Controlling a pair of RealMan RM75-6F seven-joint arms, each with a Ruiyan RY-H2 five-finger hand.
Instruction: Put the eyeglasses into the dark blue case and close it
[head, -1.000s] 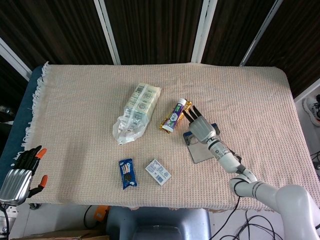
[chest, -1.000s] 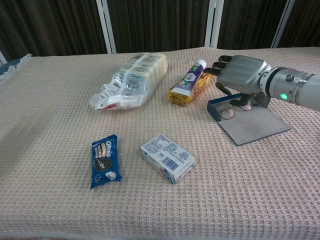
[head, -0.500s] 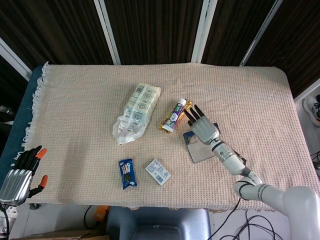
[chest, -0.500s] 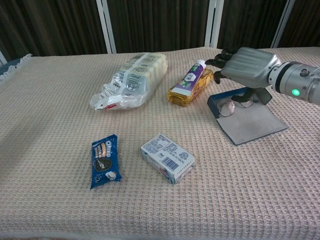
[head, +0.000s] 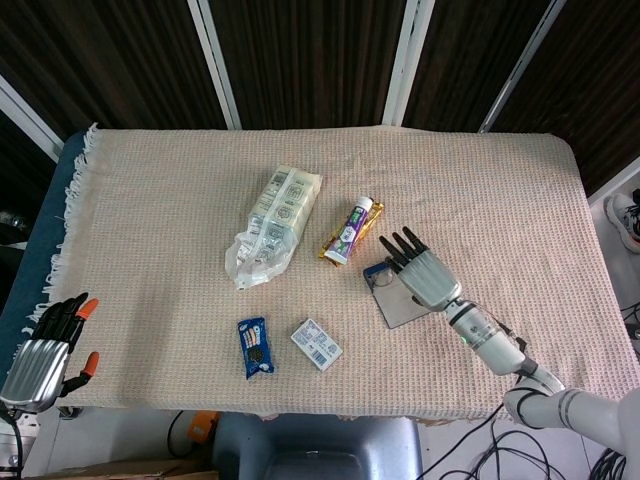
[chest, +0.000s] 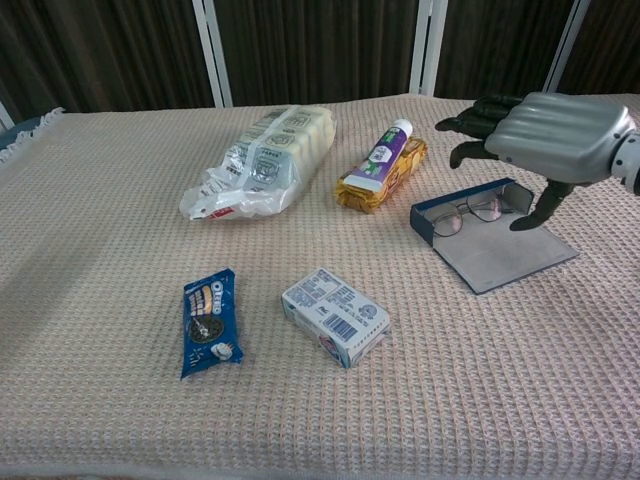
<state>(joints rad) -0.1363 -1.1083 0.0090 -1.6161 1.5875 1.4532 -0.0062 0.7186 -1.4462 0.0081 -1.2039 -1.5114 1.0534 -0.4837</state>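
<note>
With the eyeglasses (chest: 467, 212) already lying in the dark blue case (chest: 487, 240), only the closing is left.

Since the case's flat grey lid lies folded out on the woven tablecloth (chest: 120, 400) toward the robot, the glasses sit exposed in the shallow tray, lenses facing up. Just above and to the right of them, the right hand (chest: 545, 130) hovers with fingers loosely spread and holding nothing, which suggests it has let go and stands clear so the lid can be swung over. Far off at the table's left edge, the left hand (head: 45, 345) hangs empty, fingers apart. Beside the case lie a toothpaste tube (chest: 383, 153) and a snack bar (chest: 400, 172), close enough to be bumped.
</note>
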